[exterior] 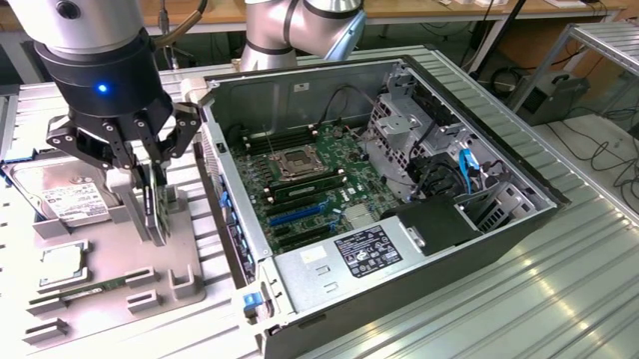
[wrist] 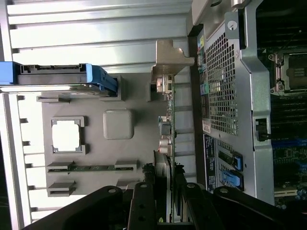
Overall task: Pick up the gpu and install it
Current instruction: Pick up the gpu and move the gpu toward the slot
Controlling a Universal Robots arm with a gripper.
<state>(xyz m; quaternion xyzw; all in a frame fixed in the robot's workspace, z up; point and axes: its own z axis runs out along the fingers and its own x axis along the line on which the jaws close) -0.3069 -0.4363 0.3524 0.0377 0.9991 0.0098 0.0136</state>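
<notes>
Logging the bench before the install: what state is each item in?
gripper: closed on the gpu.
gpu: upright on the tray, not installed.
hard drive: standing on edge in its slot.
memory stick: standing on edge.
computer case: on its side, open.

The scene holds 1 arm (exterior: 95, 45) with 1 gripper (exterior: 152, 196). There is 1 tray (exterior: 194, 273), and the loose parts on it number 4: 1 gpu (exterior: 157, 221), 1 hard drive (exterior: 65, 191), 1 chip (exterior: 62, 263) and 1 memory stick (exterior: 95, 290). There is 1 open case (exterior: 420, 277) containing 1 motherboard (exterior: 330, 187), 1 socket (exterior: 298, 161), 1 power supply (exterior: 330, 262) bearing 1 label (exterior: 370, 250), 1 drive cage (exterior: 399, 127) and 1 blue cable (exterior: 465, 168). All of it rests on 1 table (exterior: 559, 284).
</notes>
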